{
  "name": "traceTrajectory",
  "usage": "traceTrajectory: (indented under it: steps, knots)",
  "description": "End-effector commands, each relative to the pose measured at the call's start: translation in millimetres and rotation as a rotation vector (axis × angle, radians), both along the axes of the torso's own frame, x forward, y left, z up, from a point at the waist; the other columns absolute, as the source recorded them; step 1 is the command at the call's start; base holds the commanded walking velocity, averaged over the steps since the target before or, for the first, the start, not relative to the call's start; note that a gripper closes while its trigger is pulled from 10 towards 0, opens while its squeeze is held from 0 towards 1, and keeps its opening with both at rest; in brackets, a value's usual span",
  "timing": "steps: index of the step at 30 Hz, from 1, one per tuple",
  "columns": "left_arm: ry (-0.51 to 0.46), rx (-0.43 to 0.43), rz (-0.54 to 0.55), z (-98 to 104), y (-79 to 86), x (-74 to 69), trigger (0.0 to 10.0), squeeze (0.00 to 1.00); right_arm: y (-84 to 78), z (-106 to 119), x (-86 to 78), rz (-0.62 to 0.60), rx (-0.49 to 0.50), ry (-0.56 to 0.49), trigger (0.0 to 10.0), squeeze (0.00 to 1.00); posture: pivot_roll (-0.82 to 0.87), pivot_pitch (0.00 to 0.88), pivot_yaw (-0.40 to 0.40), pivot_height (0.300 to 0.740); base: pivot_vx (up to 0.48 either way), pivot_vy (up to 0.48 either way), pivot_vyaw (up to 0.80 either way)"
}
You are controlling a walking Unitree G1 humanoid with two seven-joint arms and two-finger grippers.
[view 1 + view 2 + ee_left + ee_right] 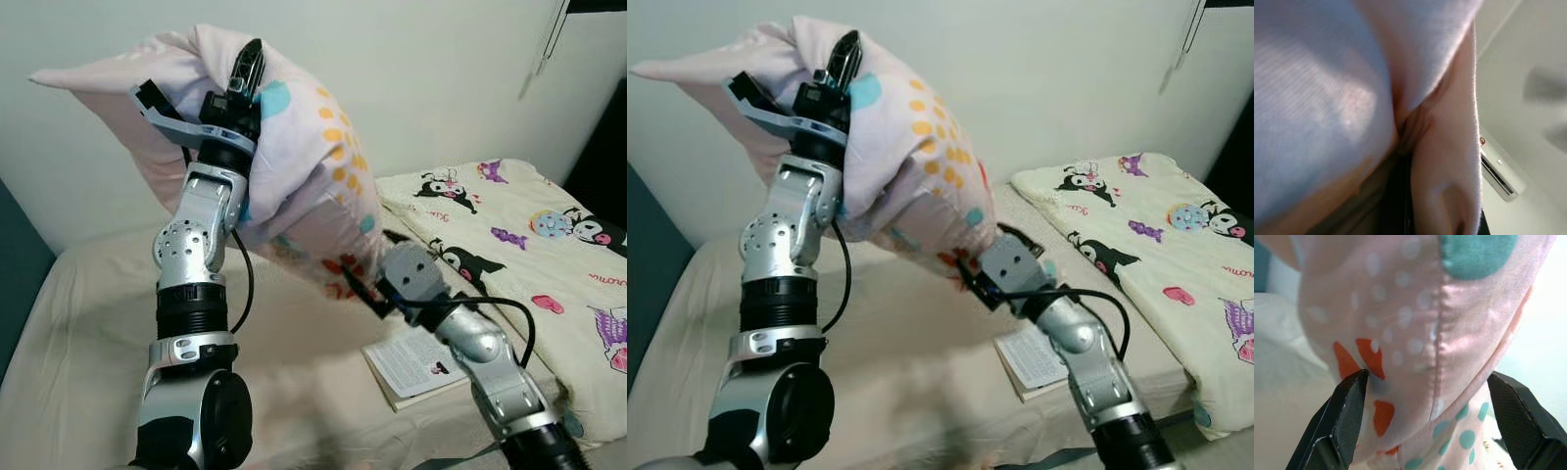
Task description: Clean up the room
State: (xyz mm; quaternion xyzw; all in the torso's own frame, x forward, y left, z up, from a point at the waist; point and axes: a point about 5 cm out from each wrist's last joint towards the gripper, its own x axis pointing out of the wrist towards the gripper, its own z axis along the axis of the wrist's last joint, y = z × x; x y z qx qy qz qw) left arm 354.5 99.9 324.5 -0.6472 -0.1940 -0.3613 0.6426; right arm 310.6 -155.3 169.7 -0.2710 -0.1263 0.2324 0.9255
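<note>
Above the beige bed (98, 323), the left gripper (247, 70) pinches a soft, puffy pink pillow (304, 166). Its dotted lower corner sits between the spread right gripper (1435, 416) fingers.

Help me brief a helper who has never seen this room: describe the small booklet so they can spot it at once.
Start at the bed with the beige sheet. Near its front edge, just left of the folded cartoon-print quilt and beside the right arm's elbow, lies the booklet. It is the only flat printed paper thing there, white with black text, unlike the soft pink pillow held up above.

Soft, even indoor light fills both eye views sharply, while both wrist views are close-up and only the left one is blurred.
</note>
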Motion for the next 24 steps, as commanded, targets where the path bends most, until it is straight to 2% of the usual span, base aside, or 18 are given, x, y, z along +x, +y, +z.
traceTrajectory:
  steps: [1, 7, 10, 15, 20, 21, 22, 23, 24]
  knots:
    - [-0.022, -0.081, -0.067, -2.3, -17.2, -10.6, 10.0, 0.00, -1.1, 3.1, 3.5, -0.015, -0.023, -0.033, 10.0, 0.00, -0.02, 0.007, 0.003, 0.740, 0.000, 0.000, 0.00]
    - [-0.023, -0.081, -0.070, -2.9, -16.0, -11.9, 10.0, 0.00, -6.2, 6.5, 7.4, -0.056, -0.035, -0.063, 10.0, 0.00, -0.02, 0.009, 0.000, 0.740, 0.000, 0.000, 0.00]
    - [-0.034, -0.083, -0.086, -2.5, -13.6, -15.1, 10.0, 0.00, -20.2, 9.0, 11.6, -0.133, -0.036, -0.086, 10.0, 0.00, -0.01, 0.012, -0.002, 0.740, 0.000, 0.000, 0.00]
    - [-0.050, -0.089, -0.118, -2.0, -11.6, -19.4, 10.0, 0.00, -28.5, 10.5, 14.6, -0.168, -0.035, -0.099, 10.0, 0.00, -0.01, 0.013, -0.004, 0.740, 0.000, 0.000, 0.00]
    - [-0.113, -0.124, -0.220, 1.1, -9.4, -34.6, 10.0, 0.00, -32.6, 12.6, 22.4, -0.172, -0.032, -0.099, 10.0, 0.00, 0.01, 0.017, -0.011, 0.740, 0.000, 0.000, 0.00]
    - [-0.141, -0.125, -0.255, 1.7, -9.8, -40.5, 10.0, 0.00, -30.9, 14.0, 24.3, -0.161, -0.028, -0.099, 10.0, 0.00, 0.01, 0.017, -0.014, 0.740, 0.000, 0.000, 0.00]
    - [-0.141, -0.125, -0.255, 1.7, -9.8, -40.5, 10.0, 0.00, -30.9, 14.0, 24.3, -0.161, -0.028, -0.099, 10.0, 0.00, 0.01, 0.017, -0.014, 0.740, 0.000, 0.000, 0.00]
    - [-0.206, -0.109, -0.315, 1.6, -10.2, -52.5, 10.0, 0.00, -25.8, 16.3, 27.0, -0.127, -0.012, -0.089, 10.0, 0.00, 0.01, 0.017, -0.015, 0.740, 0.000, 0.000, 0.00]
    - [-0.206, -0.109, -0.315, 1.6, -10.2, -52.5, 10.0, 0.00, -25.8, 16.3, 27.0, -0.127, -0.012, -0.089, 10.0, 0.00, 0.01, 0.017, -0.015, 0.740, 0.000, 0.000, 0.00]
